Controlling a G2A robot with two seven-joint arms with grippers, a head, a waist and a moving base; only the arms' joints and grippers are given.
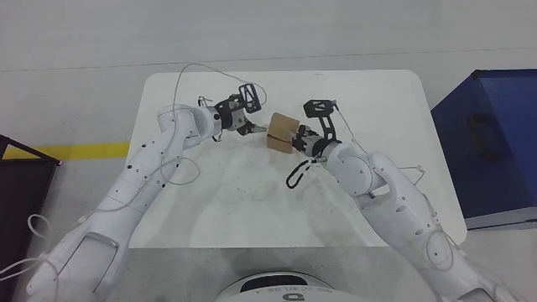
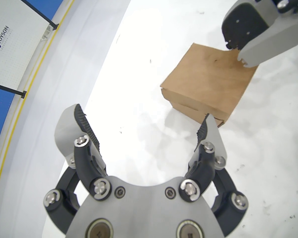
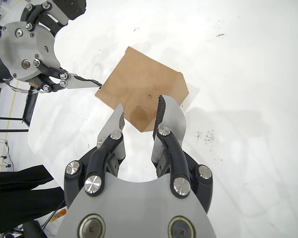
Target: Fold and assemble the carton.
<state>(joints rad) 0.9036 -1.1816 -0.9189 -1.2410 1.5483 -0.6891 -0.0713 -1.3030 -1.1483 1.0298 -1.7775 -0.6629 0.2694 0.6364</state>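
Note:
A brown carton (image 1: pixel 282 131) lies folded shut near the middle of the white table (image 1: pixel 252 210), its flat top (image 2: pixel 208 82) facing up. My left gripper (image 2: pixel 144 122) hovers open and wide just beside one end of the carton; one fingertip (image 3: pixel 99 84) touches a carton corner. From the opposite side my right gripper (image 3: pixel 141 107) sits low over the carton (image 3: pixel 141 85). It is partly closed, with the near corner lying between its two fingers. Its fingertips (image 2: pixel 243 59) rest at the carton's far corner in the left wrist view.
A blue bin (image 1: pixel 495 143) stands off the table's right edge. A black frame (image 1: pixel 17 176) and a yellow floor line (image 1: pixel 75 149) are on the left. Bare table surface surrounds the carton on all sides.

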